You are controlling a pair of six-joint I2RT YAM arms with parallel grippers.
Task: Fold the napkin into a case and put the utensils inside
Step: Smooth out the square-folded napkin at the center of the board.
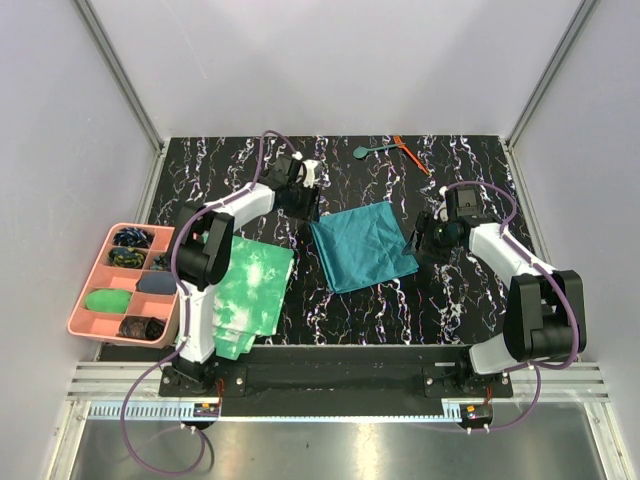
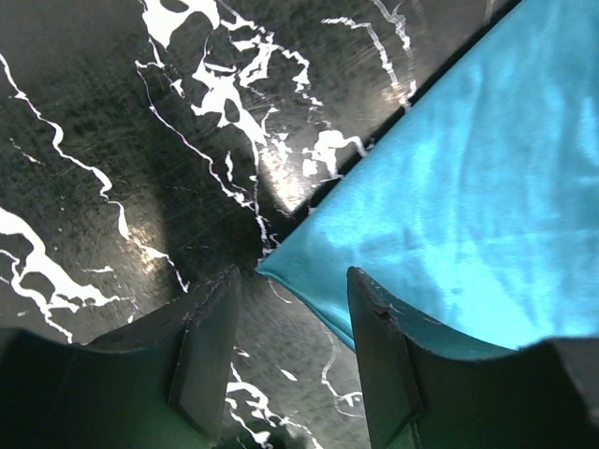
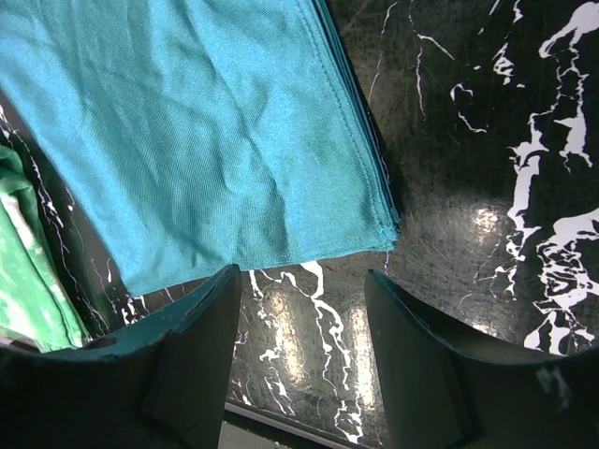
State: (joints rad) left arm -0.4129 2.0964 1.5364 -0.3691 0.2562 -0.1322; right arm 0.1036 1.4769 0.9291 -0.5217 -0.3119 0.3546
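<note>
Two tools, both open and empty. The left tool hovers at one napkin corner; the right tool hovers by another.

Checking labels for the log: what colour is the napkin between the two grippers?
The napkin is plain teal, no pattern; clearest in the right wrist view.

Left arm: white links, black joints, purple cable running from base to wrist. Right arm: same finish, same purple cable. Bases black. Left gripper and right gripper: dark, flat, matte fingers with scuffed edges.
</note>
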